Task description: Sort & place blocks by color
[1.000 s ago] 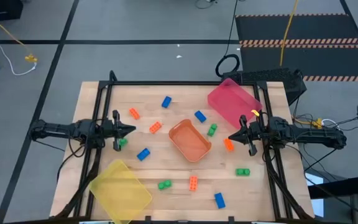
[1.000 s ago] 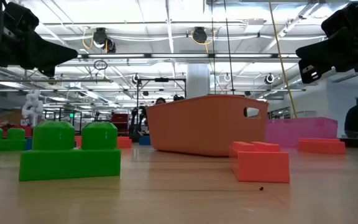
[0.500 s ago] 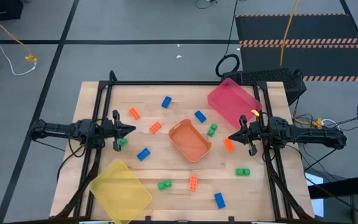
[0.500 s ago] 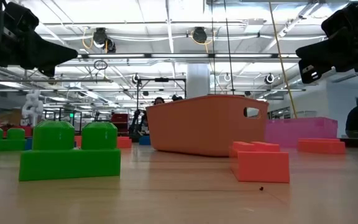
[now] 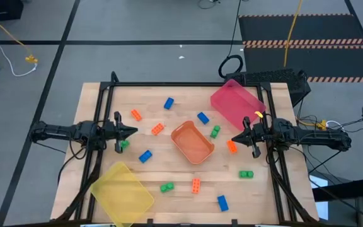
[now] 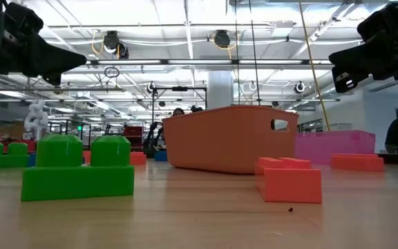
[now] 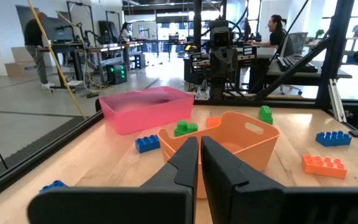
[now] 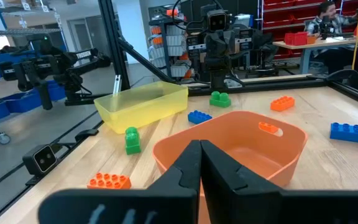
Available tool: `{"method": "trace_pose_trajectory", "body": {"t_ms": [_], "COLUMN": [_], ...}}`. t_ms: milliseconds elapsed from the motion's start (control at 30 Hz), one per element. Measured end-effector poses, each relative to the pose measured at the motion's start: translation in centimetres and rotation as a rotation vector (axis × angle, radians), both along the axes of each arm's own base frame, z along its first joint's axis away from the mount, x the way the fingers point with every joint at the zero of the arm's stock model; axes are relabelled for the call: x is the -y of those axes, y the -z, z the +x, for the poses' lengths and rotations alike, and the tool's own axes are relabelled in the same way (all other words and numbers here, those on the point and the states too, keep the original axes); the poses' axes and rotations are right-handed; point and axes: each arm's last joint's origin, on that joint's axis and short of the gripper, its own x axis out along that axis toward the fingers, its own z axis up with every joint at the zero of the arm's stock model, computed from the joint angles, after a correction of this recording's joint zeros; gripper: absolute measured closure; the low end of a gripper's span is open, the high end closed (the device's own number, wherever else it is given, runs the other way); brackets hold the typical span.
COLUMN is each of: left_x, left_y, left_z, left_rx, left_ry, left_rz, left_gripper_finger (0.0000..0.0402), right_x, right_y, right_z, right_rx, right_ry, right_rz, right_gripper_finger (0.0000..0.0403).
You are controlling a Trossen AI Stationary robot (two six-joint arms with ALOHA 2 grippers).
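Small studded blocks lie scattered on the wooden table: blue ones (image 5: 168, 103) (image 5: 203, 117) (image 5: 145, 156), green ones (image 5: 215, 131) (image 5: 167, 187) (image 5: 246, 174), orange ones (image 5: 135, 115) (image 5: 158, 129) (image 5: 196, 185). My left gripper (image 5: 133, 131) hovers shut over the table's left side, above and beside a green block (image 5: 123, 144), its tip pointing toward the orange tray (image 5: 193, 142). My right gripper (image 5: 234, 139) hovers shut on the right, well above and beside an orange block (image 5: 232, 146). In the low view both hang well above the table, left gripper (image 6: 74, 61) and right gripper (image 6: 337, 66). Neither holds anything.
The orange tray stands mid-table between the two grippers. A pink tray (image 5: 236, 102) sits at the far right corner, a yellow tray (image 5: 122, 193) at the near left corner. A black frame (image 5: 181, 84) runs along the table's edges. People and workbenches show in the room beyond.
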Motion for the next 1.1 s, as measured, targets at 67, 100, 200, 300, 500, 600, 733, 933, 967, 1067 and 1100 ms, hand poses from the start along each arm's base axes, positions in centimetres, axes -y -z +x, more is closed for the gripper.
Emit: {"method": "trace_pose_trajectory", "body": {"t_ms": [67, 100, 200, 300, 500, 600, 733, 933, 967, 1067, 1100], "left_x": [0.0, 0.0, 0.0, 0.0, 0.0, 0.0, 0.0, -0.01, -0.01, -0.02, -0.02], "left_y": [0.0, 0.0, 0.0, 0.0, -0.01, -0.01, 0.0, -0.02, -0.05, -0.15, -0.23], "left_z": [0.0, 0.0, 0.0, 0.0, 0.0, 0.0, 0.0, 0.0, 0.01, 0.01, 0.01], "left_rx": [0.0, 0.0, 0.0, 0.0, 0.0, 0.0, 0.0, 0.003, 0.006, 0.023, 0.033], "left_ry": [0.0, 0.0, 0.0, 0.0, 0.0, 0.0, 0.0, -0.003, -0.004, -0.006, -0.006], "left_rz": [0.0, 0.0, 0.0, 0.0, 0.0, 0.0, 0.0, 0.006, 0.015, 0.017, 0.01], "left_gripper_finger": [0.0378, 0.0378, 0.0378, 0.0378, 0.0378, 0.0378, 0.0378, 0.0378, 0.0378, 0.0378, 0.0378], "right_x": [0.0, 0.0, 0.0, 0.0, 0.0, 0.0, 0.0, 0.0, 0.0, 0.0, 0.0], "right_y": [-0.01, -0.01, -0.02, 0.0, -0.01, 0.0, 0.0, 0.0, -0.01, -0.01, -0.01], "right_z": [0.0, 0.0, 0.0, 0.0, 0.0, 0.0, 0.0, 0.0, 0.0, 0.0, 0.0], "right_rx": [0.0, 0.0, 0.001, 0.0, 0.0, 0.0, 0.001, 0.011, 0.01, 0.01, 0.011], "right_ry": [0.0, 0.0, 0.0, 0.0, 0.0, 0.0, 0.0, -0.001, -0.001, -0.001, -0.001], "right_rz": [0.0, 0.0, 0.0, 0.0, 0.0, 0.0, -0.005, -0.064, -0.058, -0.06, -0.06], "right_gripper_finger": [0.0399, 0.0399, 0.0399, 0.0399, 0.0399, 0.0399, 0.0399, 0.0399, 0.0399, 0.0399, 0.0399]}}
